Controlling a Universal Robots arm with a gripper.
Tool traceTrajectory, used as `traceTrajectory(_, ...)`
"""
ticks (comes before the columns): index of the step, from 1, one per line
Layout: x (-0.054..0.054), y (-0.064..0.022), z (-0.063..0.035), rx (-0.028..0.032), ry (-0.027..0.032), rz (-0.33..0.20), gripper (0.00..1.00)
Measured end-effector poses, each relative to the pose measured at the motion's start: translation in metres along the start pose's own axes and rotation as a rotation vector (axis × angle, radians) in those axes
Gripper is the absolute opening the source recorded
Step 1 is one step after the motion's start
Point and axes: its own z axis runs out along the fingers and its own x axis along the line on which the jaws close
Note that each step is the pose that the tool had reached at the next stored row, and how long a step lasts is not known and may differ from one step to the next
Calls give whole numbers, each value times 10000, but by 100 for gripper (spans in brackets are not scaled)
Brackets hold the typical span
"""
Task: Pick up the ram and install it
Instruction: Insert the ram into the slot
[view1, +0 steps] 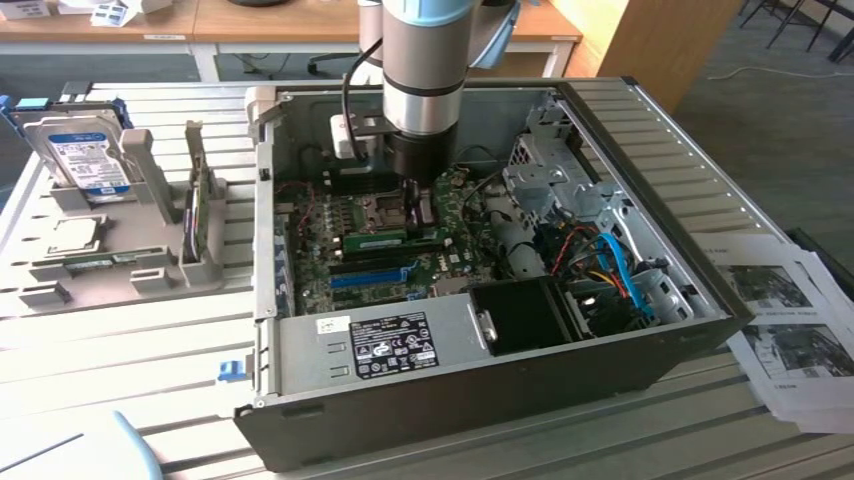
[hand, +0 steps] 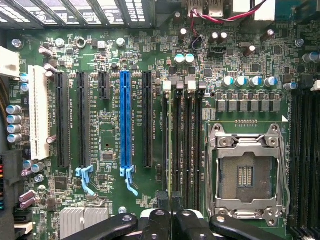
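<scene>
Ram (view1: 378, 240) in memory slot, tool (hand: 170, 222) above motherboard (hand: 111, 127)

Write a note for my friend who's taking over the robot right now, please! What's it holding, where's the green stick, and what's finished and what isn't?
Jaws: closed on nothing, over one end of the ram.
Ram: inside the open computer case, down at the black memory slots, lying between the blue slot and the processor socket.
Done: the ram is picked up and brought to the motherboard.
Left: the install is not confirmed. The pictures cannot show whether the ram is pressed home in a slot, but the jaws have let go.
</scene>
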Motion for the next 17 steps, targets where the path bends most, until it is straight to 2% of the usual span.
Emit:
traceTrajectory(14, 1, 0, 0, -1, 3, -1, 11)
traceTrajectory(17, 1, -2, -34, -12, 5, -1, 11)
